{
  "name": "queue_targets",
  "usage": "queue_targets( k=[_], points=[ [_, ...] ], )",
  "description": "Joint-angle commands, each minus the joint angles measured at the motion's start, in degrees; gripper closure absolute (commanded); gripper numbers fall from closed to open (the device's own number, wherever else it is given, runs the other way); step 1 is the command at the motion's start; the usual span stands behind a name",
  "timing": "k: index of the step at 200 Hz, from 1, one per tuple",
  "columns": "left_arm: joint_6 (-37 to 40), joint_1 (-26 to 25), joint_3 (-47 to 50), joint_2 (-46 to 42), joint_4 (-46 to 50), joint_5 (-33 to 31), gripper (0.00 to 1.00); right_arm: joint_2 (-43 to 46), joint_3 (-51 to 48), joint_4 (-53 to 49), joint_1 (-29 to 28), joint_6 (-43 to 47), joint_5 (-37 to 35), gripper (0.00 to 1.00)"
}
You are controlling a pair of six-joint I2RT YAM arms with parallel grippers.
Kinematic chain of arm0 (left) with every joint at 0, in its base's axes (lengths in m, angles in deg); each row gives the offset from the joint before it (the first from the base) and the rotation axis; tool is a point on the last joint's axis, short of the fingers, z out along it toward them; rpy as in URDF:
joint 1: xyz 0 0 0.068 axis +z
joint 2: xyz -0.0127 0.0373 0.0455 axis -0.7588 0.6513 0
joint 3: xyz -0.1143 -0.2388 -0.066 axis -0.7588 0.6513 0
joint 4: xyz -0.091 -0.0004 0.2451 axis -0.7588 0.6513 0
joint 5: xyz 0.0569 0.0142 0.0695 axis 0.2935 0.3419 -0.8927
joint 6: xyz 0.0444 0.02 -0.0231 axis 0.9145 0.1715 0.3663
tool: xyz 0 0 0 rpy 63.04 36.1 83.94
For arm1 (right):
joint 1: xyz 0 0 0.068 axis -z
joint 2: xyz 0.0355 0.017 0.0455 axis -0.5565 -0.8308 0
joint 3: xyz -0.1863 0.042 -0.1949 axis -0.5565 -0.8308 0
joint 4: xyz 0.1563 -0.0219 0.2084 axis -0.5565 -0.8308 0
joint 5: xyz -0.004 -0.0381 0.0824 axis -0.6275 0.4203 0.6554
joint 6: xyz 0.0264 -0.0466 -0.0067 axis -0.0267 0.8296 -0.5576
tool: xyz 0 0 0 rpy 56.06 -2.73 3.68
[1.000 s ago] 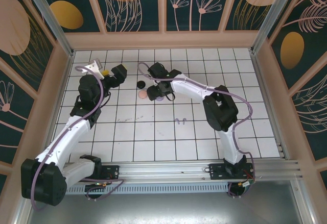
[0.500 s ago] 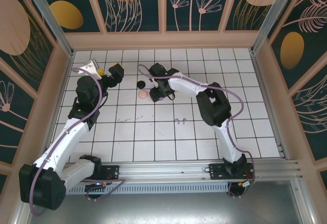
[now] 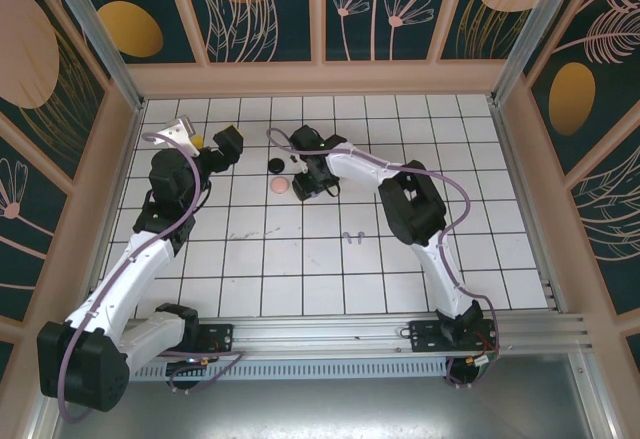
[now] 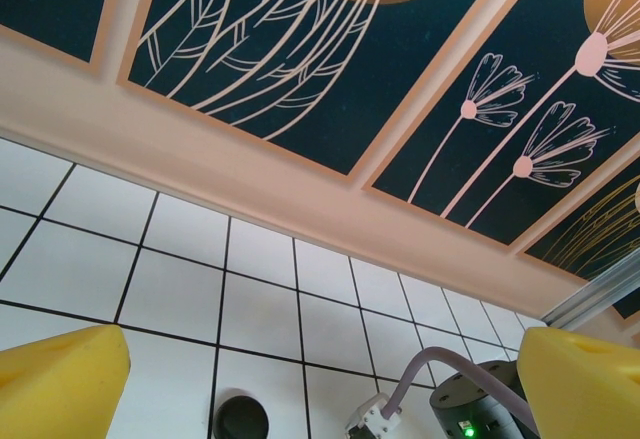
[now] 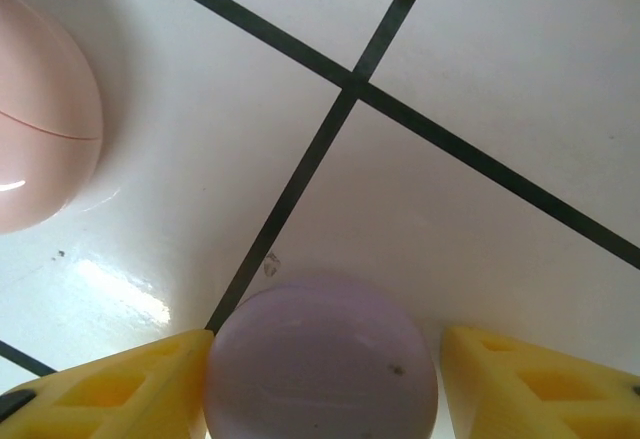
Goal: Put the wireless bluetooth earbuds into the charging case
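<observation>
Look mid-table for the lavender earbuds (image 3: 349,236), loose on the tiled floor (image 3: 300,259), well apart from the lavender charging case (image 5: 322,364). Expect featherlight, hard, slick handling, apt to skid or flick out of a pinch; take gently across the stem. Find the right gripper (image 5: 327,344) low, straddling that case beside the pink case (image 5: 40,129), one pad (image 5: 150,379) touching, the other just shy, not yet clamped; reaches forward and left, wrist bent down. See the left gripper (image 4: 320,384) spread wide, empty, tilted toward the back wall (image 4: 250,189), black case (image 4: 241,419) ahead.
</observation>
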Motion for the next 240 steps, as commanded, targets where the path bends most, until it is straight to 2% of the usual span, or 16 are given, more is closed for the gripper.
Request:
queue_targets(
  k=[1, 47, 60, 85, 113, 140, 167, 215, 240],
  points=[
    [-0.3, 0.2, -0.9, -0.1, 0.0, 0.4, 0.01, -2.0, 1.8, -2.1, 0.0, 1.0, 0.5, 0.39],
    [-0.1, 0.2, 0.2, -0.4, -1.3, 3.8, 0.01, -3.5, 3.3, -2.7, 0.1, 0.7, -0.1, 0.41],
    [-0.1, 0.2, 0.5, -0.4, -1.6, 4.5, 0.01, -3.7, 3.4, -2.7, 0.1, 0.4, -0.1, 0.46],
    [-0.3, 0.3, 0.9, -0.1, -2.0, 5.1, 0.01, -2.9, 2.6, -2.3, 0.2, -0.7, 0.1, 0.63],
    [-1.0, 0.3, 1.9, 0.5, -3.5, 6.6, 0.01, 0.3, 0.4, -1.1, 0.3, -3.7, -0.2, 0.67],
    [-3.6, 0.2, 3.9, 1.6, -6.6, 8.5, 0.01, 6.7, -3.8, 1.3, 0.8, -8.7, -0.6, 0.67],
    [-5.3, 0.2, 5.8, 4.1, -10.1, 13.5, 0.02, 14.7, -9.4, 5.4, 1.7, -15.5, -0.6, 0.67],
    [-9.5, -0.2, 11.5, 9.8, -26.2, 23.9, 0.07, 28.8, -19.8, 15.1, 2.5, -31.1, -0.6, 0.67],
    [-11.4, -2.0, 12.8, 13.4, -34.4, 27.7, 0.08, 34.7, -23.8, 20.4, 2.6, -40.1, -0.6, 0.67]
  ],
)
